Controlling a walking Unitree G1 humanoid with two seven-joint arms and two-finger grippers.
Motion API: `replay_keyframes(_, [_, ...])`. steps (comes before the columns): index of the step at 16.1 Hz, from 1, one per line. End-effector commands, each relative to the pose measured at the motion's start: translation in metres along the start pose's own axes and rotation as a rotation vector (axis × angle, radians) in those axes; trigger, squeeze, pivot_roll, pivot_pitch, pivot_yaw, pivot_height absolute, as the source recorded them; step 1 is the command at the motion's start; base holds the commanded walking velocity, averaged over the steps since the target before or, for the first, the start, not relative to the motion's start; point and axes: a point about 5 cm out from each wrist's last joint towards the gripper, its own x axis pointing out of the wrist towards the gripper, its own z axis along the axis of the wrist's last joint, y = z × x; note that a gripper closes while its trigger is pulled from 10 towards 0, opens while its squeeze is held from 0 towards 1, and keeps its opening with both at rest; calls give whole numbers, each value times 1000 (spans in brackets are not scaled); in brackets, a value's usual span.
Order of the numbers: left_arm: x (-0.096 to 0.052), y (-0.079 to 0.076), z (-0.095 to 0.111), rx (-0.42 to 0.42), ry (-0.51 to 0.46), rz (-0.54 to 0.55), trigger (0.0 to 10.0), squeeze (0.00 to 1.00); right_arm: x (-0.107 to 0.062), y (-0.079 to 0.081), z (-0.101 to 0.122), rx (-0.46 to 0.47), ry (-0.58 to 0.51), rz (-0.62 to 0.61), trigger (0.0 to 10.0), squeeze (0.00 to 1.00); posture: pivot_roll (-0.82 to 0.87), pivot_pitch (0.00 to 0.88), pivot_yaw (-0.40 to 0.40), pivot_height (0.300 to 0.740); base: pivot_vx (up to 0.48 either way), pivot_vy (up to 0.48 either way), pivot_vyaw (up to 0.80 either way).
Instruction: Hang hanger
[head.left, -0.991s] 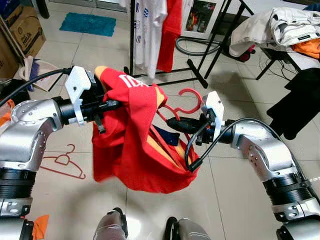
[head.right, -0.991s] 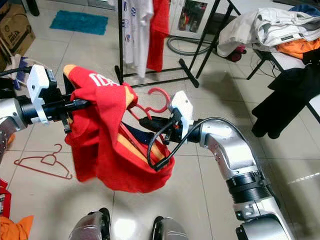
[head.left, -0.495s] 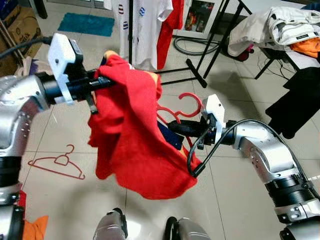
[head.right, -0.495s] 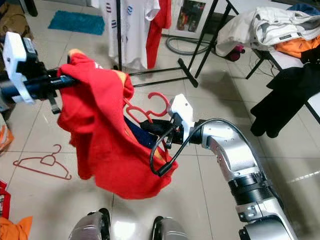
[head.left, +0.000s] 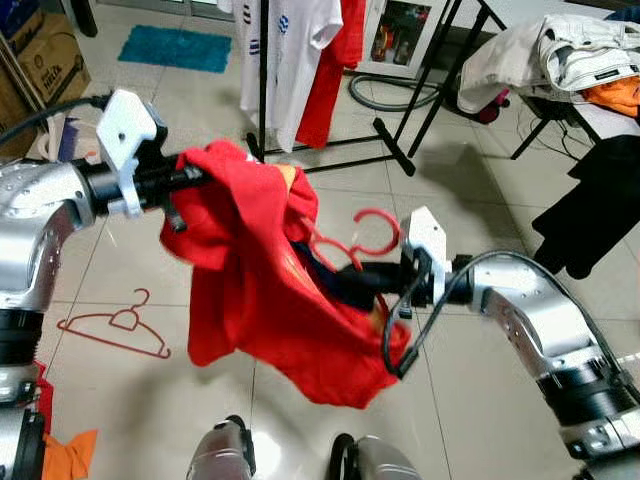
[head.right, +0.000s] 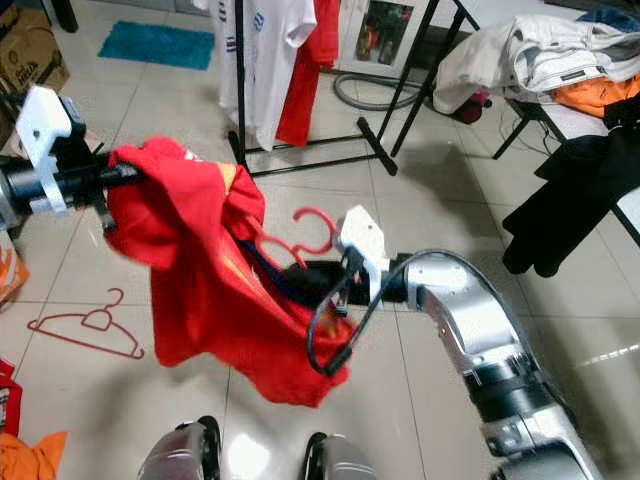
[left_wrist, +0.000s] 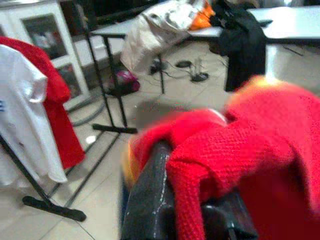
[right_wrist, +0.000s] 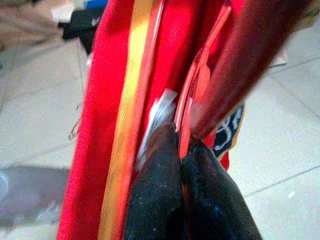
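Red fabric jersey (head.left: 265, 280), lowered from its half-second-earlier height: left end effector (head.left: 185, 178) clenches cloth, right end effector (head.left: 365, 282) grips red plastic hanger (head.left: 345, 240); black clothes rail (head.left: 263, 75) unreached.

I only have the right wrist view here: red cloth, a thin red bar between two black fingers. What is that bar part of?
Observer: A red hanger; its hook sticks up out of a red shirt in front of the robot.
Operator: Is the other hand doing anything?
Observer: Yes, the left hand is closed on a bunch of the shirt's fabric, holding it up on the robot's left side.
Operator: Anywhere to hang it?
Observer: A black clothes rack stands ahead on the tiled floor, with a white shirt already hanging on it.
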Motion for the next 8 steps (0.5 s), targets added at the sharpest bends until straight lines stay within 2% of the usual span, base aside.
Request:
replay_keyframes(1, [-5,12,37,78,-128,58,0,0,1,9,-15,2,99,65,0,0,-24,168,-124,740,0,0,0])
replay_keyframes(3, [-5,18,52,100,-162,73,0,0,2,12,-16,-3,112,85,0,0,-24,168,-124,740,0,0,0])
replay_keyframes(5, [3,15,62,122,-160,23,0,0,3,13,-16,-3,113,96,0,0,-24,168,-124,740,0,0,0])
replay_keyframes(7, [18,-2,53,142,-106,-89,0,0,7,15,-15,1,99,107,0,0,-22,160,-117,740,0,0,0])
replay_keyframes(8, [21,-7,51,145,-100,-114,0,0,7,15,-15,2,97,107,0,0,-23,160,-116,740,0,0,0])
